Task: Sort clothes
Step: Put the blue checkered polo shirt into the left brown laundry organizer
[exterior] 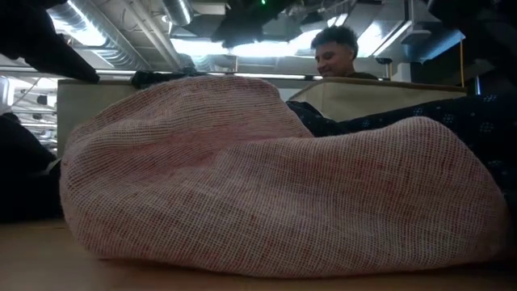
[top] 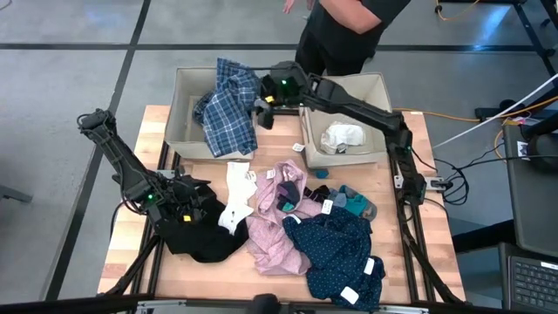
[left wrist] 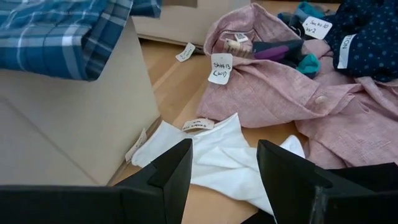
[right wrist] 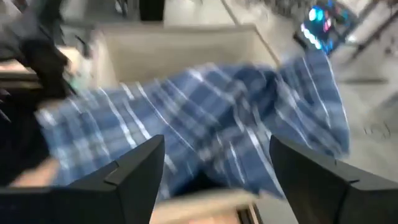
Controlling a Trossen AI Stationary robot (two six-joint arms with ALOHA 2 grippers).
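Two beige bins (top: 185, 105) at table's (top: 157, 148) far edge, person (top: 344, 30) behind

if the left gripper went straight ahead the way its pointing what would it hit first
Most likely the white garment: it lies directly past the left gripper, between its open jaws. Beyond it sits the pink shirt. Depth is hard to judge, so the jaws may meet the wooden table first.

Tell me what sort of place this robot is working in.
Probably a robotics lab or workshop. A wooden table stands on a grey concrete floor, cables trail beside it, exposed ducts run overhead, and a person stands behind the fabric bins.
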